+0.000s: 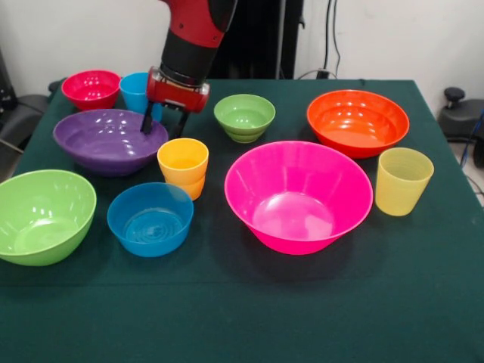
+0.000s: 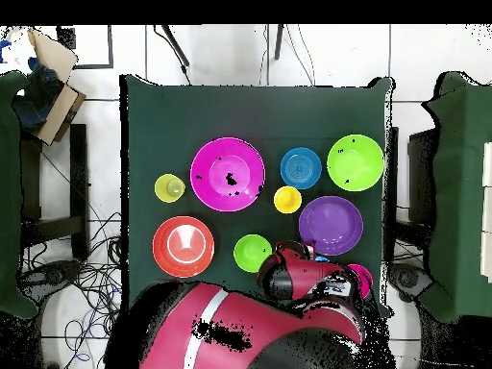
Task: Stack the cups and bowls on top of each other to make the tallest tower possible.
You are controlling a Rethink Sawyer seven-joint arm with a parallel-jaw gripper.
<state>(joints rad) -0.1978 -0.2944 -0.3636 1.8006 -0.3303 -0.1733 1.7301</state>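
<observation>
Jaws of the gripper (image 1: pixel 162 121): apart, two dark fingers hanging over the far rim of the purple bowl (image 1: pixel 110 140), clamped on nothing.

Landmark: big pink bowl (image 1: pixel 298 195), upright on the green tabletop (image 1: pixel 242 318), empty. No tower built beyond two nested orange-yellow cups; every other piece stands alone.

- Orange-yellow cups (image 1: pixel 183 167): just beside the pink bowl, toward the purple bowl.
- Mid blue bowl (image 1: pixel 150 218): near the pink bowl, on the camera's side of those cups.
- Big lime green bowl (image 1: pixel 44 215): well apart, left of the blue bowl.
- Small green bowl (image 1: pixel 244 116): behind the pink bowl.
- Orange bowl (image 1: pixel 357 121): behind it, on the other side.
- Pale yellow ribbed cup (image 1: pixel 403 181): just beside the pink bowl.
- Small red bowl (image 1: pixel 91 88) and sky blue cup (image 1: pixel 136 91): far corner, beyond the purple bowl.
</observation>
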